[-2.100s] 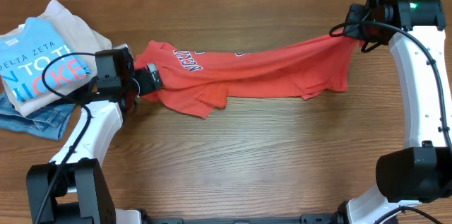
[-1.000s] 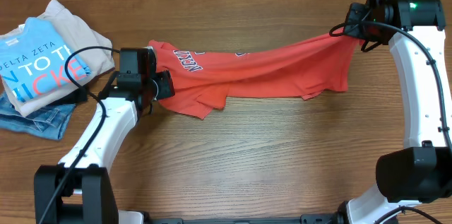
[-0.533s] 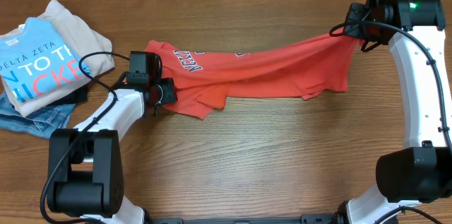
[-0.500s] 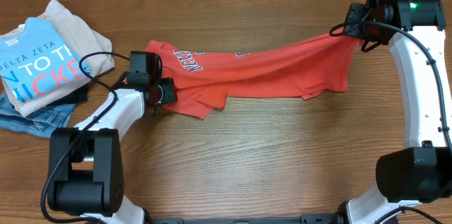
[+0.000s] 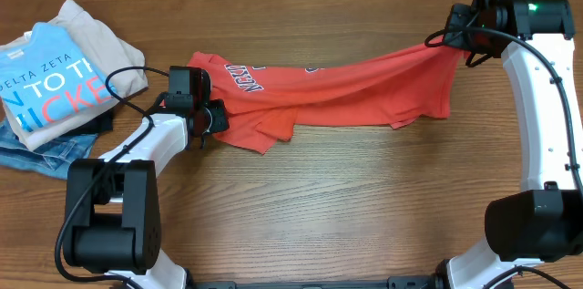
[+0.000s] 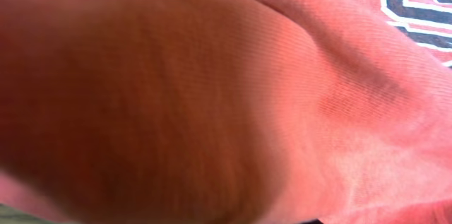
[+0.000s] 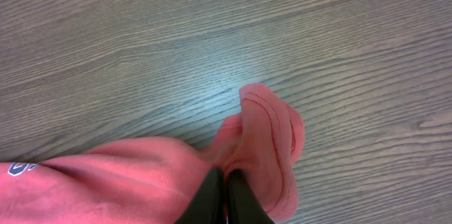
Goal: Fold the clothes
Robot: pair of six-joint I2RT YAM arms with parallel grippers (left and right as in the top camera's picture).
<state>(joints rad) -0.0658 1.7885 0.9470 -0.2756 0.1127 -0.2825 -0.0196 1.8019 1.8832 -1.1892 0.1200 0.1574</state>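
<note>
Red T-shirt [image 5: 346, 88] lies stretched L-R across table [image 5: 346, 207], long axis arm to arm. Right fingers [image 7: 224, 194] pinched shut on its right end; left fingers [image 5: 217, 118] pressed into the bunched left end, nearest the loose cloth, grip can't be told.

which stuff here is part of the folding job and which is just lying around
Part of the job: coral-red T-shirt, stretched out; right end effector, pinching one end; left end effector, at the other end.
Just lying about: blue T-shirt, beige garment, jeans, piled together.
</note>
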